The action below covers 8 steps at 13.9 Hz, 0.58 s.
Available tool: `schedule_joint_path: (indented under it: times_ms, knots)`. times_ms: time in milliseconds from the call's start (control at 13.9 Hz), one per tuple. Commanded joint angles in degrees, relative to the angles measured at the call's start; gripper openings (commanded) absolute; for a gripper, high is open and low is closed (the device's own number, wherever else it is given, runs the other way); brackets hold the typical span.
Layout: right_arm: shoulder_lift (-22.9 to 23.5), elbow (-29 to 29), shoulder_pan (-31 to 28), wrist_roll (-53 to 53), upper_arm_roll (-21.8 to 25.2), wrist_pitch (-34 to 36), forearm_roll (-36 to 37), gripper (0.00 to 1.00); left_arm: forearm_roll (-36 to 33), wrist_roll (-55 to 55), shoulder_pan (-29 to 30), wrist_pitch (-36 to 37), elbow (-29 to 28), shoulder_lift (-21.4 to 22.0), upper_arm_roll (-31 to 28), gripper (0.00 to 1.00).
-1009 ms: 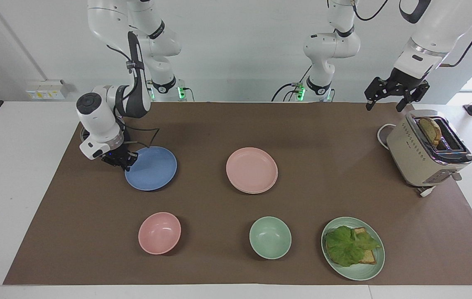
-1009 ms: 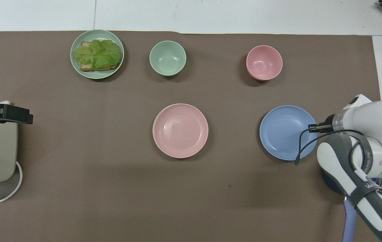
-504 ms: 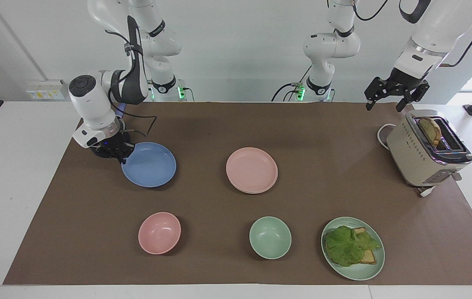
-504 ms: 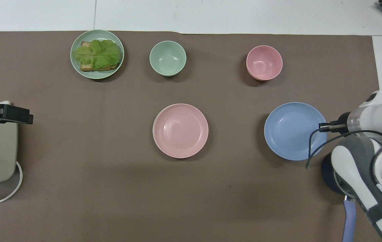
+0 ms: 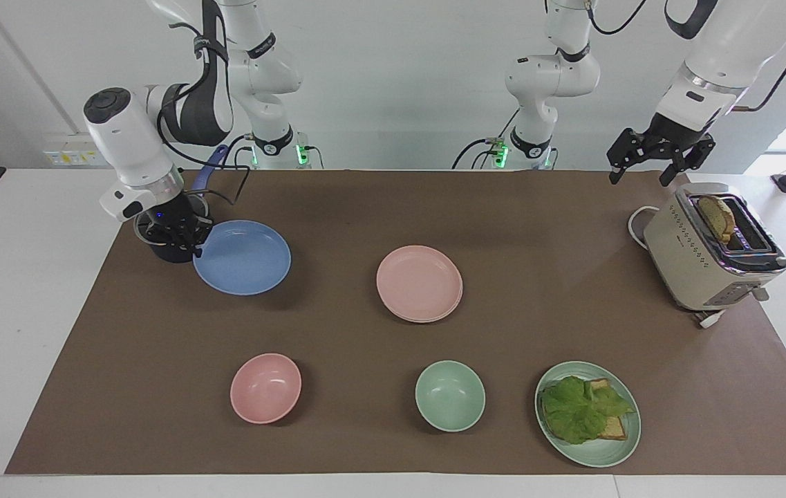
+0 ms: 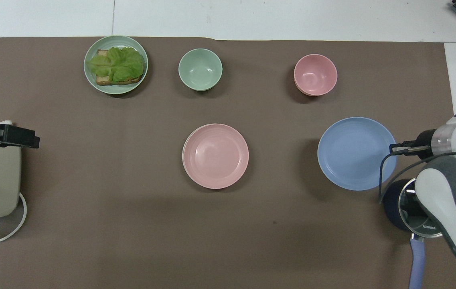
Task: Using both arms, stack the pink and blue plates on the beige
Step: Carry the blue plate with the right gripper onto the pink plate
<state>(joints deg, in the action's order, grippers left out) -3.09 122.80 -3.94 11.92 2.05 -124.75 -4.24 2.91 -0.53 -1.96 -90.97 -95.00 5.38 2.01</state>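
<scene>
The blue plate (image 5: 242, 257) (image 6: 354, 153) hangs level a little above the mat, toward the right arm's end of the table. My right gripper (image 5: 190, 243) (image 6: 395, 149) is shut on its rim at the side nearest that end. The pink plate (image 5: 419, 282) (image 6: 215, 155) lies in the middle of the mat on the beige plate (image 6: 183, 154), of which only a thin pale rim shows. My left gripper (image 5: 640, 176) (image 6: 6, 136) waits open in the air over the toaster.
A dark saucepan (image 5: 170, 250) (image 6: 397, 205) with a blue handle stands under the right arm. Farthest from the robots stand a pink bowl (image 5: 265, 387), a green bowl (image 5: 449, 395) and a green plate (image 5: 624, 443) with lettuce on toast. The toaster (image 5: 704, 256) holds a slice.
My right gripper has lifted the blue plate off the mat and drawn it slightly toward the right arm's end. The left arm has not moved.
</scene>
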Motion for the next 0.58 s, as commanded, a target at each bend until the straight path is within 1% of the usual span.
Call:
schedule_joint_path:
  times_ms: [0,216,360,504]
  knots:
    - [0.89,-2.29,0.86,-0.22,-0.82,1.0,-3.22,0.0,-0.98,-0.7,0.73,1.23,0.69,-0.11,0.54,1.0]
    - [2.03,-4.05,4.54,-3.64,-0.73,1.17,-3.31,0.0,-0.98,-0.61,0.82,1.23,0.69,-0.11,0.54,1.0]
    - [3.96,-5.54,7.44,-7.24,-0.82,1.0,-4.19,0.0,-0.98,-0.7,0.73,1.23,0.69,-0.11,0.54,1.0]
    - [6.16,-9.05,10.08,-9.27,-0.82,1.61,-6.38,0.0,-0.98,-0.7,0.73,1.23,0.69,-0.11,0.54,1.0]
